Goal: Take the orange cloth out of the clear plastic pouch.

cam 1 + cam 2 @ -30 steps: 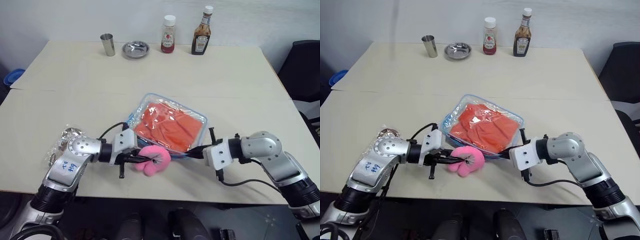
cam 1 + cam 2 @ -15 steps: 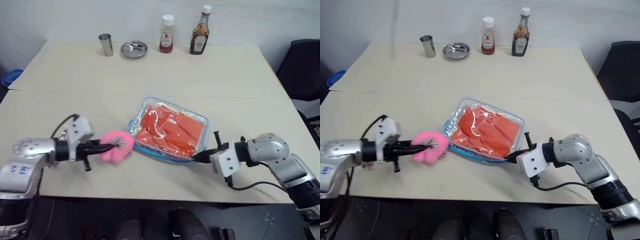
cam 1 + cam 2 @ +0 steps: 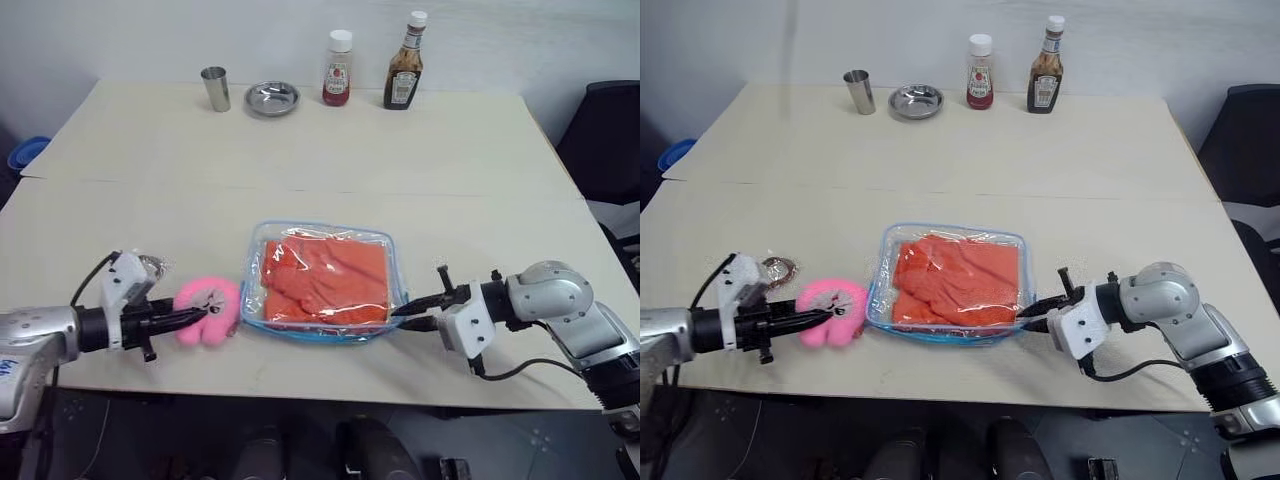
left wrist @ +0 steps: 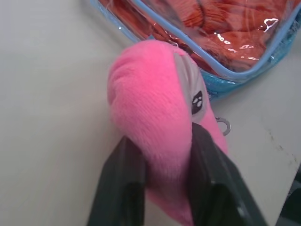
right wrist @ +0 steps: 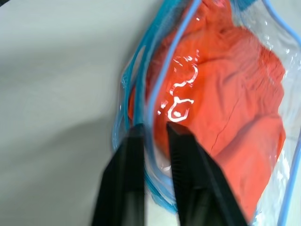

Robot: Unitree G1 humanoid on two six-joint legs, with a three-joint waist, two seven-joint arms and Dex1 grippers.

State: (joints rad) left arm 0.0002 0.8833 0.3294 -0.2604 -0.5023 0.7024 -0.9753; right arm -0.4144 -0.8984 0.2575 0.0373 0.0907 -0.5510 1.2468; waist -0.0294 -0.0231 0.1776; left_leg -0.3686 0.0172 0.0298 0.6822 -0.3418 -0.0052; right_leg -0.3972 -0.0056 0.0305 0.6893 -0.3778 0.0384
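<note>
The clear plastic pouch (image 3: 253,288) lies flat near the table's front edge. The orange cloth (image 3: 325,280) is folded inside it and fills most of it. Just left of the pouch, on the table, is a pink plush toy (image 3: 225,300). My left gripper (image 3: 206,313) comes in level from the left and is shut on it. In the left wrist view both black fingers (image 4: 124,188) press into the fluff. My right gripper (image 3: 400,316) points at the pouch's near right corner. Its jaws stand slightly apart, with the blue trim (image 5: 155,101) running into the gap.
Along the far edge stand a metal cup (image 3: 213,88), a steel bowl (image 3: 272,98), a ketchup bottle (image 3: 337,68) and a brown sauce bottle (image 3: 401,62). A small clear packet with a metal clip (image 3: 777,268) lies behind my left wrist. A black chair (image 3: 612,140) stands at the right.
My left gripper has drawn the plush toy out to the left. The pouch has turned and dropped flat on the table. My right fingers have parted a little at its corner.
</note>
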